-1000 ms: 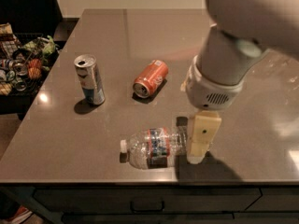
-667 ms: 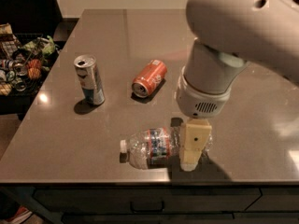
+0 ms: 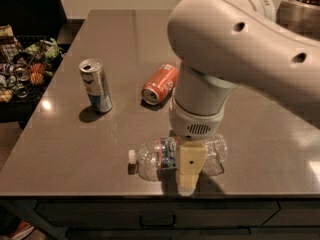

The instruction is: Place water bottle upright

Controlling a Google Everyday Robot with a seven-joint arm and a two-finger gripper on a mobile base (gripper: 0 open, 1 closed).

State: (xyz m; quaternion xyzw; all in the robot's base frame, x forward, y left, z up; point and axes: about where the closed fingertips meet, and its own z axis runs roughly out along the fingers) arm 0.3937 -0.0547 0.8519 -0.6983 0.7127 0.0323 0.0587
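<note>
The task is only at its beginning, as I judge it: the water bottle (image 3: 155,160) lies on its side near the front edge of the table (image 3: 65,154), with the white cap (image 3: 132,156) pointing to the left, and nothing shows that it is lifted or turned. The gripper (image 3: 190,165) is down at the middle of the bottle, its pale yellow part standing in front of the clear body just to the right of the label (image 3: 166,153), and the thick round wrist is directly above. The gripper stands wide open, but whether it presses the bottle already, I cannot tell, because the far side is hidden behind the bottle and the wrist. What is left is nearly everything: a firm hold, a lift, a turn so that the cap comes up, and setting the base flat on the table. The bottle is thin transparent plastic with ribs and a red-and-blue band; it looks light and soft, so it may dent or roll under pressure. The table is a smooth grey-brown surface with dull reflections. Behind the bottle, apart from it, an orange soda can (image 3: 160,84) lies on its side, and further left a silver-blue slim can (image 3: 96,85) stands upright. The arm (image 3: 240,39) is a smooth beige shell with small round holes.
</note>
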